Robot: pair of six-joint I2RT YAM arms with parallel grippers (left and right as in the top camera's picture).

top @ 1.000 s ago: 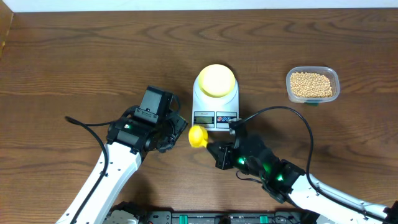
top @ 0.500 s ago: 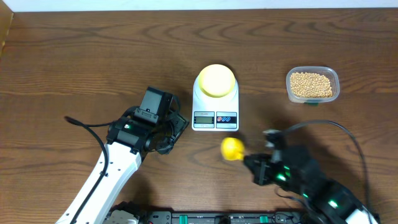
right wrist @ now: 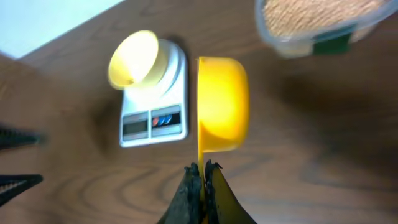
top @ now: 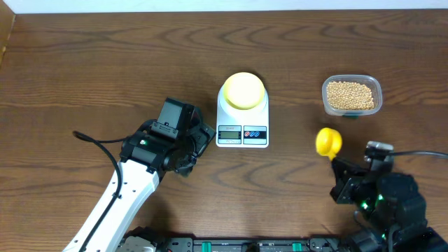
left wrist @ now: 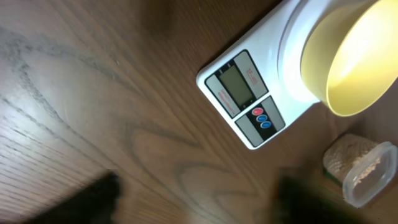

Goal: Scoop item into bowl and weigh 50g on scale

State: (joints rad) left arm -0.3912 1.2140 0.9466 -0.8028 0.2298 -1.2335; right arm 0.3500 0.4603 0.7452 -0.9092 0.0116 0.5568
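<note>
The pale yellow bowl (top: 243,91) sits empty on the white scale (top: 242,131) at mid-table. Tan beans (top: 351,94) fill a clear tub (top: 374,84) at the right. My right gripper (top: 337,164) is shut on the thin handle of a bright yellow scoop (top: 327,141), just below the tub. In the right wrist view the right gripper (right wrist: 203,168) pinches the scoop (right wrist: 222,106), with the bowl (right wrist: 134,59), scale (right wrist: 155,118) and tub (right wrist: 317,15) beyond. My left gripper (top: 199,142) stands open left of the scale. The left wrist view shows that gripper (left wrist: 199,202) over bare wood, the scale (left wrist: 249,93) and bowl (left wrist: 348,56) ahead.
A black cable (top: 98,140) loops beside the left arm. Another cable (top: 420,152) trails from the right arm. The table's far edge (top: 224,11) meets a white wall. A dark rail (top: 238,245) runs along the near edge.
My right arm has carried the yellow scoop from the scale's front to the right, close below the bean tub. The left arm has stayed put with its jaws spread wider.
</note>
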